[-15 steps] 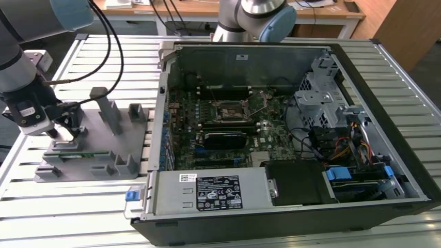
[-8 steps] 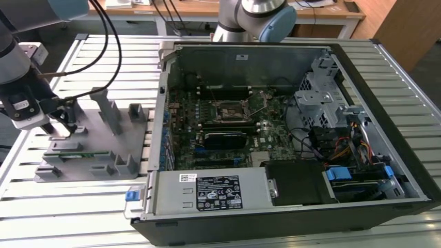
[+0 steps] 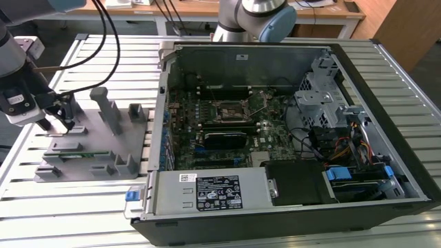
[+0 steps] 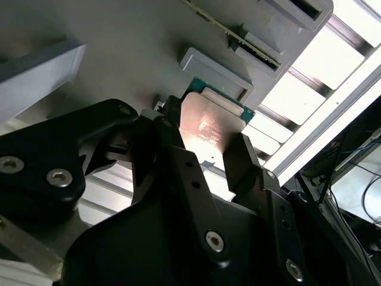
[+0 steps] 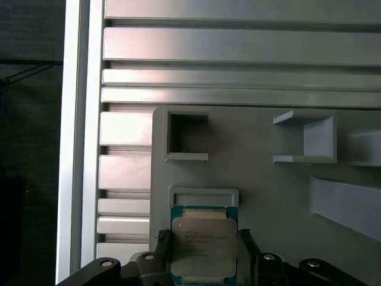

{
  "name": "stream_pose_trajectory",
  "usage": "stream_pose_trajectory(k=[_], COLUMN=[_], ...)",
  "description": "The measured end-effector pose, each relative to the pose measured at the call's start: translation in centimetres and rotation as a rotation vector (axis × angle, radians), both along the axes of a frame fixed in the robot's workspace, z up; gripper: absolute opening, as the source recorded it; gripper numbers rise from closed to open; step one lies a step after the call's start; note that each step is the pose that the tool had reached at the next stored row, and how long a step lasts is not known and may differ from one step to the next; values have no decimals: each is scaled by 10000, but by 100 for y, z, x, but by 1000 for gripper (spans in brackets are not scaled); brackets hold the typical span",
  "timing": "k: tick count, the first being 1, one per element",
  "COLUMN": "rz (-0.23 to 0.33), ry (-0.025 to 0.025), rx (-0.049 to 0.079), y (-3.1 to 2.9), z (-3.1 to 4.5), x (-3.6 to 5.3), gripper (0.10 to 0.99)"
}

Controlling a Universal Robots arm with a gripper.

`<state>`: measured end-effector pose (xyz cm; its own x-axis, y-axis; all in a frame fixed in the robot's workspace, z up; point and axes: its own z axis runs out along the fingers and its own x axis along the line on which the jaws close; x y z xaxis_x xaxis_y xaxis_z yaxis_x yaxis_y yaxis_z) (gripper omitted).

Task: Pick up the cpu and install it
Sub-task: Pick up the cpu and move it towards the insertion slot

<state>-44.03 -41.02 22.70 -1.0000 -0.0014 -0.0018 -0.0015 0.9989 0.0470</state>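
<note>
The cpu (image 5: 204, 238), a small square chip with a pale metal top and green edge, is held just above the grey plastic holder (image 5: 268, 179) beside a raised frame. My gripper (image 5: 204, 253) has a dark finger against each of two opposite sides of the chip and is shut on it. In the second wrist view the cpu (image 4: 208, 122) sits between the two black fingers (image 4: 241, 161). In the exterior view my gripper (image 3: 59, 126) is down at the holder (image 3: 103, 139), on that view's left. The motherboard socket (image 3: 231, 111) stands open inside the computer case.
A long green memory stick (image 3: 76, 154) lies in the holder's front slot. Upright grey posts (image 3: 103, 108) rise from the holder close to the gripper. The open case (image 3: 289, 129), with its wall (image 3: 164, 103) facing the holder, holds cables, a drive cage and a power supply. Everything rests on a slatted aluminium table (image 3: 103, 51).
</note>
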Motion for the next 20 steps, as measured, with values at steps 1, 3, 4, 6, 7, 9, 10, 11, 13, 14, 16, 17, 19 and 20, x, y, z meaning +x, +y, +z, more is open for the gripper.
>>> stream_pose_trajectory(k=[1,3,4,6,7,9,10,11,13,14,16,17,19,20], rz=[0,0,0,0,0,0,0,0,0,0,0,0,0,0], ry=[-1,0,1,0,0,0,-1,-2,-3,-1,0,0,-1,0], rx=[0,0,-1,0,0,0,1,1,1,0,0,0,0,0], y=[0,0,0,0,0,0,0,0,0,0,0,0,0,0], z=[14,42,57,86,100,121,125,125,126,127,128,128,128,128], x=[0,0,0,0,0,0,0,0,0,0,0,0,0,0], gripper=[529,529,529,529,529,529,529,529,529,529,529,529,529,529])
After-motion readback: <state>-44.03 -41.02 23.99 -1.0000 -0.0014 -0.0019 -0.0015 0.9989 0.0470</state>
